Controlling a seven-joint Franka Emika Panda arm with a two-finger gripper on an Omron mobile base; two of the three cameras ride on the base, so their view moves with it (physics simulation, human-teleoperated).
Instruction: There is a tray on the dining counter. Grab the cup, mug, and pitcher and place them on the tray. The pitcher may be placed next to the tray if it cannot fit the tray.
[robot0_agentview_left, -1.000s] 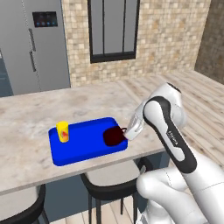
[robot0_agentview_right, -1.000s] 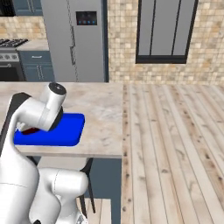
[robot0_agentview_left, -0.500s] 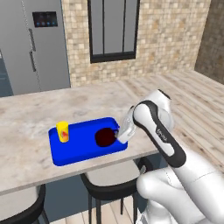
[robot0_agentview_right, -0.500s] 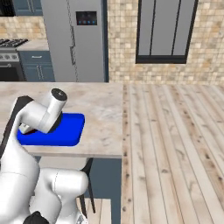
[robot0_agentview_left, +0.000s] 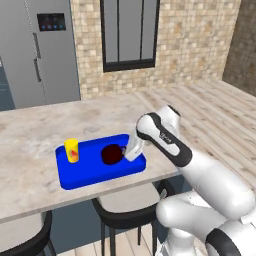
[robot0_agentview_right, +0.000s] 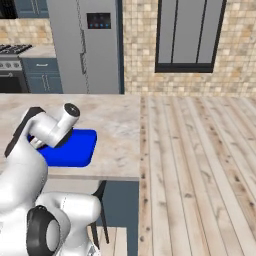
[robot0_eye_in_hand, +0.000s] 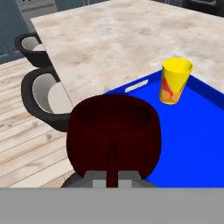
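The blue tray (robot0_agentview_left: 85, 172) lies on the dining counter (robot0_agentview_left: 30, 135) near its front edge. The yellow cup (robot0_agentview_left: 72, 150) stands upright at the tray's left end. My gripper (robot0_agentview_left: 129, 151) is shut on the handle of the dark maroon mug (robot0_agentview_left: 112, 154), which it holds upright over the right half of the tray; I cannot tell whether the mug touches the tray. In the hand view the mug (robot0_eye_in_hand: 113, 131) is close in front of the gripper (robot0_eye_in_hand: 112, 177), with the cup (robot0_eye_in_hand: 175, 81) and tray (robot0_eye_in_hand: 192, 135) beyond. In the right base view my arm covers much of the tray (robot0_agentview_right: 75, 150). The pitcher is out of view.
Dark bar stools (robot0_agentview_left: 125, 212) (robot0_eye_in_hand: 48, 98) stand under the counter's front edge. A grey fridge (robot0_agentview_left: 45, 50) stands against the back wall, and a stove (robot0_agentview_right: 12, 50) is at the far left. Wooden floor (robot0_agentview_right: 200, 175) lies to the right of the counter.
My gripper has carried the mug leftward from the tray's right edge to a spot further in over the tray. The cup and tray have not moved.
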